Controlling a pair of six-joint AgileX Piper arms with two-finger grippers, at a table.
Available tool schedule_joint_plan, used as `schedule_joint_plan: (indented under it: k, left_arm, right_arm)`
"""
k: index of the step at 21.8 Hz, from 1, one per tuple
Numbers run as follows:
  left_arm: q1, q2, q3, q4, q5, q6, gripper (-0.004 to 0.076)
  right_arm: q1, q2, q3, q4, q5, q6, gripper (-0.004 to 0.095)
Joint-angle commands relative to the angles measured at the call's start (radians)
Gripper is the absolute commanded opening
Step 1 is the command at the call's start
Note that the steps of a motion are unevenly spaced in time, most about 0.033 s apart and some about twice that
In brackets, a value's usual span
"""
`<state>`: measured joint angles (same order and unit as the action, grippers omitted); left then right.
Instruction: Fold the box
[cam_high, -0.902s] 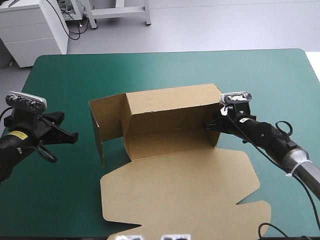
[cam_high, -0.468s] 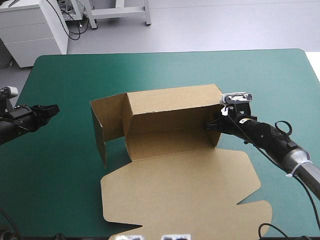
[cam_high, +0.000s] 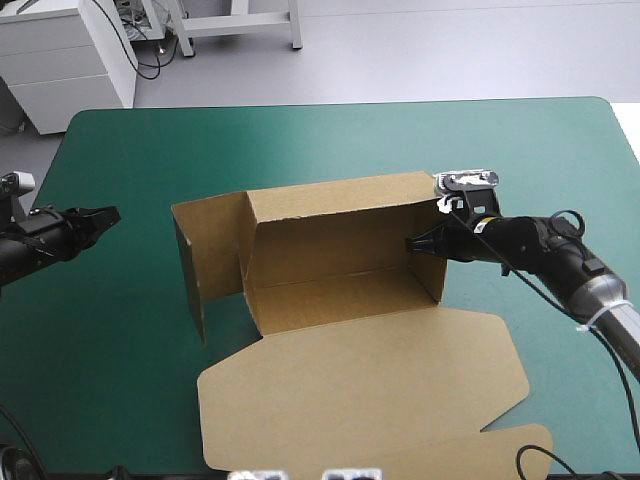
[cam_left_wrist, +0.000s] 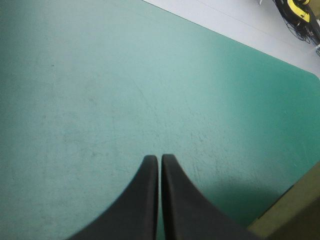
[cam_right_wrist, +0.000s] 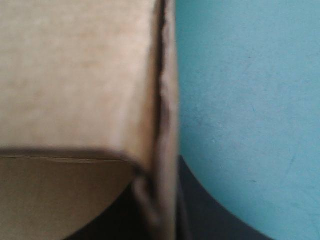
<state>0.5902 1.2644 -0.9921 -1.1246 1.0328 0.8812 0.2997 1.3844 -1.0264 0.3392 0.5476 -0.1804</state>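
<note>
Shifted slightly left since earlier: box (cam_high: 330, 225), at middle of cover (cam_high: 300, 140), back and end walls raised, lid (cam_high: 360, 380) flat toward near edge. Right gripper (cam_high: 415, 243) clenched on right end wall. Left gripper (cam_high: 108, 214) closed, empty, near left edge, well apart from box.

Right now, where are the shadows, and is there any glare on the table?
High view: even light, no hard glare; on the box the end walls look darker than the back wall. Left wrist view: a dark shadow on the teal-green cover ahead of the left gripper, by the box's corner.
</note>
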Motion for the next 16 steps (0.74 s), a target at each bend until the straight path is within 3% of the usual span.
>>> schedule_joint_plan:
  k: [1, 5, 9, 14, 16]
  left_arm:
    - [0.002, -0.024, -0.032, -0.076, -0.02, 0.004, 0.0009]
    - [-0.008, -0.024, -0.032, -0.076, -0.02, 0.004, 0.0009]
    - [-0.045, -0.024, -0.032, -0.056, -0.02, 0.012, 0.0009]
    - [-0.097, -0.024, -0.032, -0.027, -0.038, 0.032, 0.0009]
    - [-0.109, -0.024, -0.032, -0.023, -0.038, 0.032, 0.0009]
  right_arm:
    - [-0.004, -0.029, -0.164, -0.156, 0.161, 0.149, -0.0011]
    - [-0.004, 0.029, -0.367, -0.287, 0.456, 0.239, -0.0011]
    - [-0.004, 0.119, -0.434, -0.287, 0.55, 0.251, -0.0011]
    - [-0.004, 0.383, -0.695, -0.299, 0.7, 0.264, -0.0012]
    - [-0.004, 0.466, -0.782, -0.301, 0.7, 0.276, -0.0012]
